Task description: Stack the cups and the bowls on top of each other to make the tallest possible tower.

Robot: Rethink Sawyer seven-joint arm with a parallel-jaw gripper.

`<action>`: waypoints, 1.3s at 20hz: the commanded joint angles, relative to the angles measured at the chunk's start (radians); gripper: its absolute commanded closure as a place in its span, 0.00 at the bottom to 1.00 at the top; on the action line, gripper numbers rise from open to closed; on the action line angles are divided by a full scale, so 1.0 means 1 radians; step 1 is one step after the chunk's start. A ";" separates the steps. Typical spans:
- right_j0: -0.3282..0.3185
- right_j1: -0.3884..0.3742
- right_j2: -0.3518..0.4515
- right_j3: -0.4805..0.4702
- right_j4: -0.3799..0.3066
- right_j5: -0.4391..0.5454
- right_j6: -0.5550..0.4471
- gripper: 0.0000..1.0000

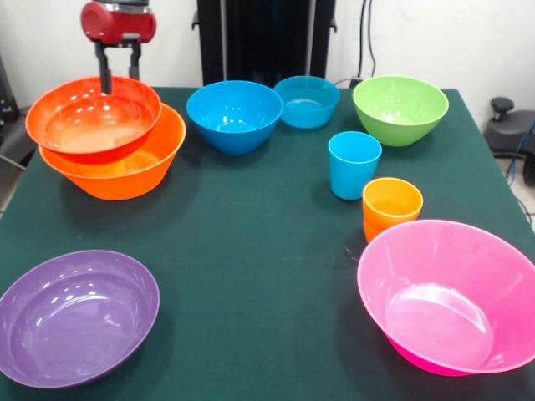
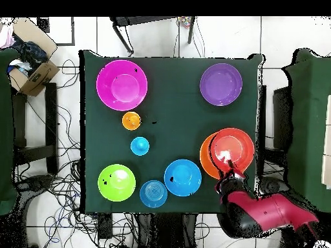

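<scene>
Two tool (image 1: 117,77) fingers astride red-orange bowl (image 1: 94,119) rim

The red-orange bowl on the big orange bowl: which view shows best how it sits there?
The front view. There the red-orange bowl sits tilted in the big orange bowl, with the gripper at its far rim. The overhead view shows only two offset circles, so the tilt is hidden.
</scene>
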 commanded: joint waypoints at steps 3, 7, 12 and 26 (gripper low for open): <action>0.012 0.033 0.088 0.021 -0.013 0.056 0.005 0.00; 0.032 0.029 0.069 0.020 -0.013 0.052 0.025 0.00; 0.054 0.021 0.053 0.022 -0.018 0.053 0.029 0.00; -0.010 -0.052 0.145 0.091 0.079 0.137 -0.060 0.00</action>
